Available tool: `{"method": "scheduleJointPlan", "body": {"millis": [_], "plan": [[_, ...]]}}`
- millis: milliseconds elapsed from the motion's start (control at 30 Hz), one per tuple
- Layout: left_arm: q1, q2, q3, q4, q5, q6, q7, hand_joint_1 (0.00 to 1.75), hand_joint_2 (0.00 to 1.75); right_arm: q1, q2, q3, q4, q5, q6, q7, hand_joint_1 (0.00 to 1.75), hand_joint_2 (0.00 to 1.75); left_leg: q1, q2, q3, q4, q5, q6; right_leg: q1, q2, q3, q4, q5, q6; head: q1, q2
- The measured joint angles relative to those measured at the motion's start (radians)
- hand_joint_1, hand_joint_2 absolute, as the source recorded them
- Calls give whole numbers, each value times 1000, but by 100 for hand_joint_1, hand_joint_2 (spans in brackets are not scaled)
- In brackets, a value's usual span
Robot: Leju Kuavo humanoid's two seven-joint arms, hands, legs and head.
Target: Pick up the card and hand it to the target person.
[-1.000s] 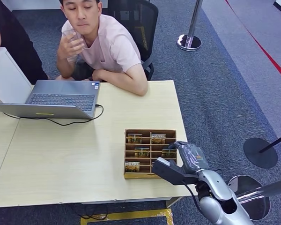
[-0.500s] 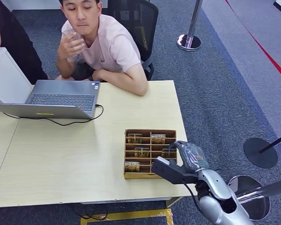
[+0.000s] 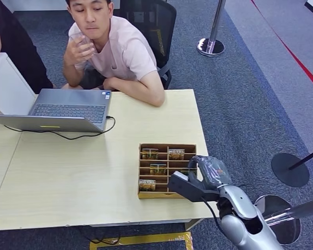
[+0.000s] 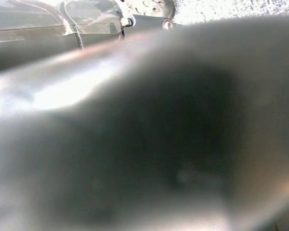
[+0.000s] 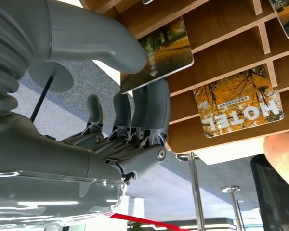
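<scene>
In wrist view, robot hand [image 5: 136, 115] apparently pinching card [image 5: 161, 53].

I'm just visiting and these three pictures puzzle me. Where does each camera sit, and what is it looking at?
Head view: high on the body, looking down at the table, card box and seated person; right hand shows.
Left wrist view: a close grey blur; I cannot tell more.
Right wrist view: behind the right hand, thumb and fingers around a card.
Head and right wrist views share the box and hand.
</scene>
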Motion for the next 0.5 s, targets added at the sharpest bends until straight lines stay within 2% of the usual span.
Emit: {"method": "scheduleJointPlan", "body": {"millis": [500], "plan": [[-1, 0, 0, 0, 0, -14, -4, 0, 0, -2, 0, 0, 0, -3, 6, 1, 110, 175, 0, 0, 0, 0, 0, 0, 0, 0, 0, 0, 0, 0, 0, 0]]}}
